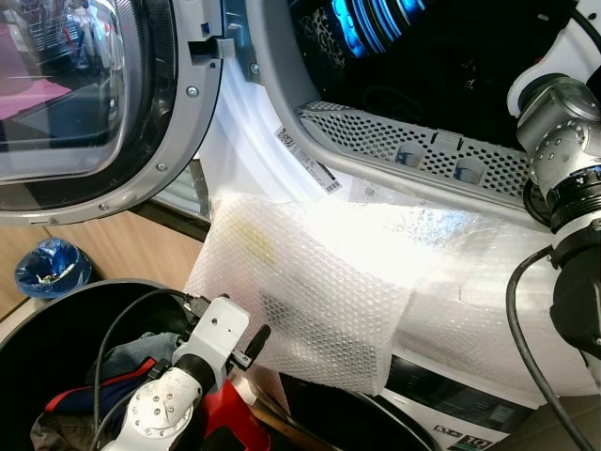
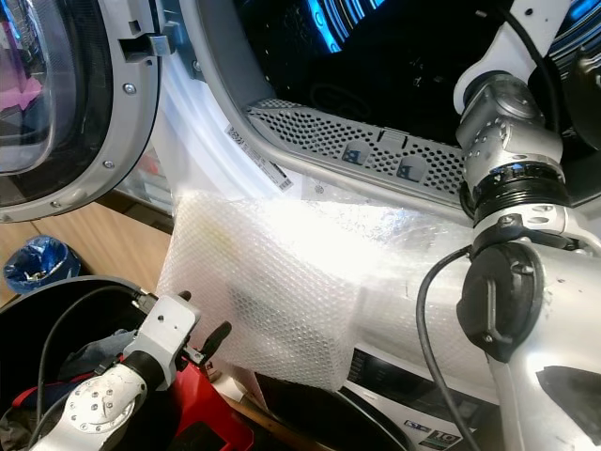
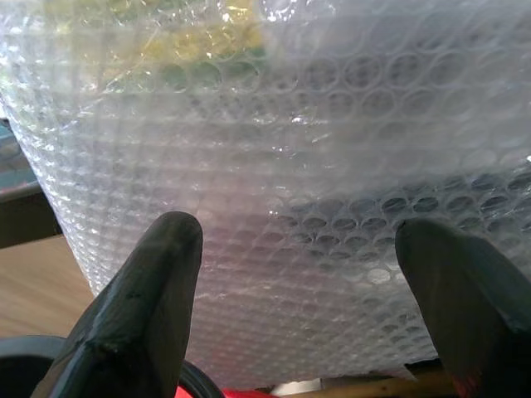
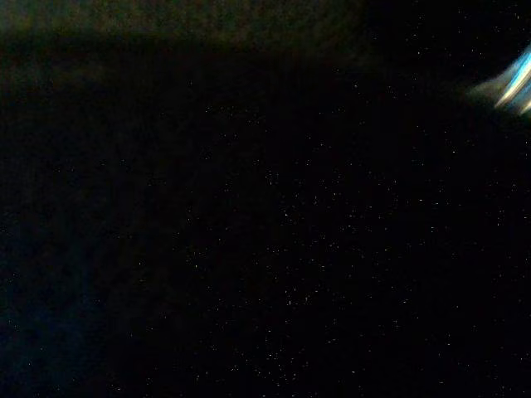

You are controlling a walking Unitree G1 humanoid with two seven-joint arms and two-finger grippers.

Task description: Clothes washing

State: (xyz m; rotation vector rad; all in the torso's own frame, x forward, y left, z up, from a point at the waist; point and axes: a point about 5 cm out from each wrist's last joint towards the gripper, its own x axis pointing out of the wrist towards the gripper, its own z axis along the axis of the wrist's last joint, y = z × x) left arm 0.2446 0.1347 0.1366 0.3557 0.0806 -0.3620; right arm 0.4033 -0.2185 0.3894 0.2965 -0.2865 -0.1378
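The washing machine's drum (image 1: 441,66) stands open, dark inside with a blue glow. Bubble wrap (image 1: 319,282) hangs below its front lip and down the front. At lower left a black basket (image 1: 56,310) holds clothes (image 1: 131,362) in blue, grey and red. My left gripper (image 3: 307,282) is open above the basket's right side, with its fingertips (image 1: 255,340) close to the bubble wrap and nothing between them. My right arm (image 2: 512,178) reaches up into the drum, and its hand is hidden there. The right wrist view is almost black.
The round glass door (image 1: 94,103) is swung open at upper left. A perforated grey strip (image 1: 404,146) lines the drum's lower edge. A blue bag (image 1: 52,268) lies on the wooden floor behind the basket. A black cable (image 2: 437,319) loops off the right arm.
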